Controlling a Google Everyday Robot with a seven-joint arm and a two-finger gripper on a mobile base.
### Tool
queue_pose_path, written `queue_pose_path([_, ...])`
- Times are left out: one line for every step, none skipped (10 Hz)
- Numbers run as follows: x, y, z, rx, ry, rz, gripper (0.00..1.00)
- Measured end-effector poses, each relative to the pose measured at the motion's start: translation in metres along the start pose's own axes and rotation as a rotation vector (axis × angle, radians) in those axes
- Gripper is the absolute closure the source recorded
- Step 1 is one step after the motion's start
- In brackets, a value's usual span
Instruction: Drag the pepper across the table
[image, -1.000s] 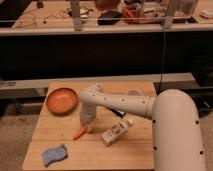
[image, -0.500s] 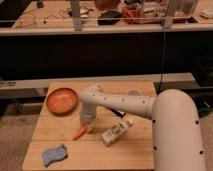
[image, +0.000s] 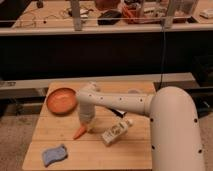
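Right now I see my end effector (image: 85, 125) lowered onto the orange pepper (image: 79, 132) at the desk's (image: 127, 155) middle, beside a white bottle (image: 117, 132) with unreadable label, an orange bowl (image: 62, 100) and blue sponge (image: 54, 154) nearby.

From my remote station I see a pale, light-wood desk (image: 45, 127) with faint plank lines. On it the pepper (image: 79, 132) is orange. My white arm (image: 120, 102), dotted with small dark spots, reaches down to the hand (image: 86, 122), which is whitish-grey and sits just above the pepper. A round orange-red bowl (image: 61, 100), a blue sponge (image: 54, 154), and a cream-white bottle (image: 116, 132) with darker label markings share the desk.
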Motion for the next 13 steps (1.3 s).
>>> queue_pose_path([0.0,-0.001,-0.006,-0.002,0.015,-0.003,1.0])
queue_pose_path([0.002,-0.001,-0.01,-0.003,0.025,-0.004,1.0])
queue_pose_path([0.001,-0.002,-0.012,-0.006,0.029,-0.007,1.0])
queue_pose_path([-0.001,-0.005,-0.012,-0.011,0.033,-0.014,1.0])
queue_pose_path([-0.003,-0.007,-0.012,-0.013,0.035,-0.02,1.0])
queue_pose_path([-0.005,-0.01,-0.012,-0.015,0.038,-0.023,1.0])
queue_pose_path([-0.005,-0.011,-0.013,-0.016,0.04,-0.021,1.0])
queue_pose_path([-0.007,-0.014,-0.013,-0.017,0.042,-0.022,1.0])
queue_pose_path([-0.011,-0.019,-0.013,-0.017,0.043,-0.027,1.0])
queue_pose_path([-0.012,-0.021,-0.012,-0.018,0.044,-0.027,1.0])
queue_pose_path([-0.013,-0.023,-0.011,-0.017,0.043,-0.024,1.0])
queue_pose_path([-0.015,-0.026,-0.009,-0.019,0.043,-0.025,1.0])
queue_pose_path([-0.02,-0.03,-0.006,-0.021,0.042,-0.03,1.0])
